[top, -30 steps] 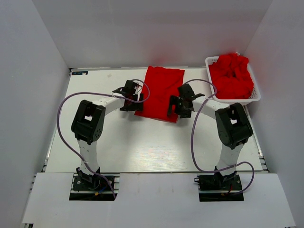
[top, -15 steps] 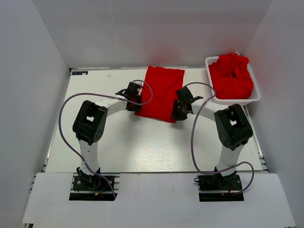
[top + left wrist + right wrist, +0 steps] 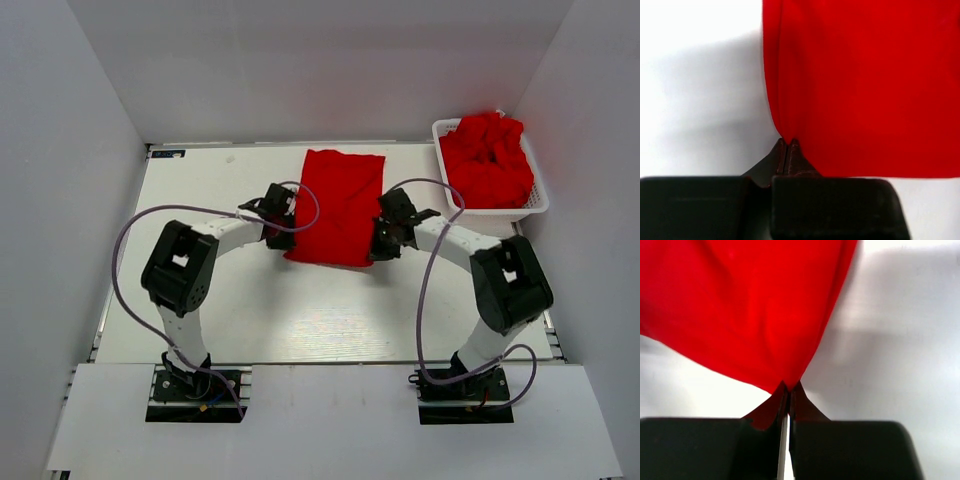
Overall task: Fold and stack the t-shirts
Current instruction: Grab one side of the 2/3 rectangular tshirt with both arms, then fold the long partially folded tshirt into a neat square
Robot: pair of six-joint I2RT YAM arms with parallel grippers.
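A folded red t-shirt (image 3: 336, 205) lies lengthwise at the back middle of the table. My left gripper (image 3: 283, 238) is shut on the shirt's near left corner. My right gripper (image 3: 380, 246) is shut on its near right corner. In the left wrist view the red t-shirt (image 3: 865, 85) runs away from the pinched tips of the left gripper (image 3: 788, 142). From the tips of the right gripper (image 3: 790, 386) in the right wrist view the t-shirt (image 3: 745, 310) spreads up and to the left. More red t-shirts (image 3: 487, 160) are heaped in the basket.
A white slatted basket (image 3: 537, 204) stands at the back right corner, against the right wall. White walls close the table on the left, back and right. Purple cables loop from both arms over the table.
Both grippers went from open to shut on the shirt's near corners. The near edge of the shirt has drawn slightly toward the arms.
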